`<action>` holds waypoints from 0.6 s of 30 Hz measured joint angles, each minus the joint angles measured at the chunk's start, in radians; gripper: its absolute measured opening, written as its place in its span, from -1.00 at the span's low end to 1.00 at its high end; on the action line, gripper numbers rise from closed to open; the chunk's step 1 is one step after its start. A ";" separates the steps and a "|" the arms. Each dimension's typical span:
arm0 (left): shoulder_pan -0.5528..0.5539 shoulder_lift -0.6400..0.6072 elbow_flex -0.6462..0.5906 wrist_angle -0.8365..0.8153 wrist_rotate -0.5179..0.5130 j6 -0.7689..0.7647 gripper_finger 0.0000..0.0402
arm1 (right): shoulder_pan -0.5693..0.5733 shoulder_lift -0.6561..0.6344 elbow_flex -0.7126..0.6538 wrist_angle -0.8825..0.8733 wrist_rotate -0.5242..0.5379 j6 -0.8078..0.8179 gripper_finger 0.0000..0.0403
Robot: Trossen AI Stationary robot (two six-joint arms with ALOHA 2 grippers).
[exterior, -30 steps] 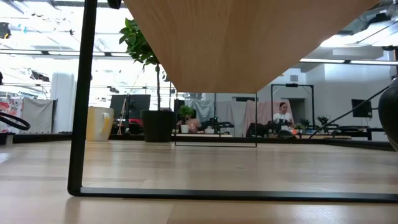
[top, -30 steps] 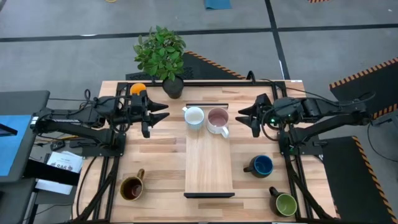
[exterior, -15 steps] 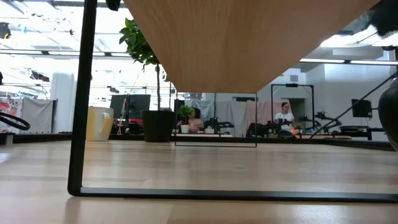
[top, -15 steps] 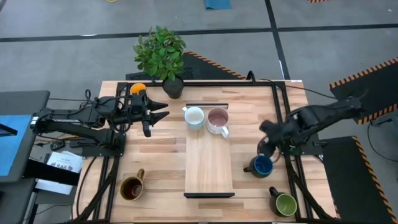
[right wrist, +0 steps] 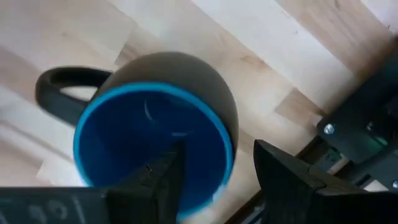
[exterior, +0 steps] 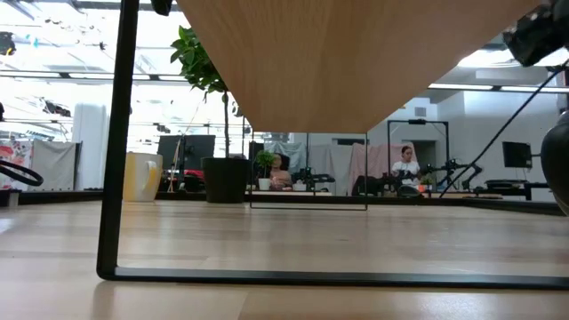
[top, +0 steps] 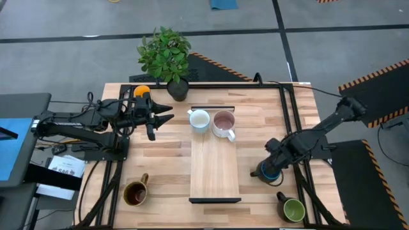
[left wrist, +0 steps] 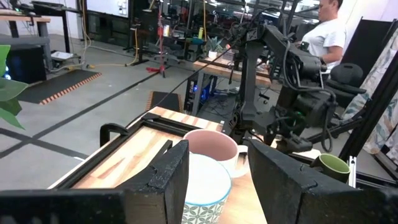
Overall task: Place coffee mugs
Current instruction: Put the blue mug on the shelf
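The dark blue mug (top: 268, 170) stands on the table right of the wooden tray (top: 215, 167), under my right gripper (top: 273, 163). In the right wrist view the open right gripper (right wrist: 214, 155) points down at the dark blue mug (right wrist: 155, 134). One finger is over the mug's hollow and the other outside its wall, opposite the handle (right wrist: 59, 84). The white/pale blue mug (top: 200, 119) and the pinkish mug (top: 223, 121) stand on the tray's far end. My open left gripper (top: 167, 114) waits left of them. The brown mug (top: 135, 191), green mug (top: 293, 209) and orange mug (top: 142, 91) stand on the table.
A potted plant (top: 167, 54) stands at the table's far edge, beside the orange mug. Black frame rails (top: 289, 121) run along both sides of the table. In the low view the tray's underside (exterior: 356, 53) fills the top. A person (left wrist: 323, 31) shows beyond the table.
My right arm has swung from beside the tray's far end toward the table's near edge. It has come down over the dark blue mug and tipped to point downward. The mugs have stayed in place.
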 joint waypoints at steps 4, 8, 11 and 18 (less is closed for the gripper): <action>0.000 0.000 0.000 0.000 0.000 0.007 -0.26 | 0.000 0.066 0.000 0.000 0.000 -0.016 0.06; 0.000 0.000 0.000 0.000 0.000 0.008 -0.26 | 0.000 0.125 0.000 0.001 -0.002 -0.039 0.04; 0.000 0.000 0.000 0.000 0.000 0.008 -0.26 | 0.000 0.152 0.000 0.000 -0.003 -0.041 -0.09; 0.000 0.000 0.000 0.000 0.000 0.008 -0.26 | -0.001 0.124 0.037 -0.050 -0.012 -0.078 -0.80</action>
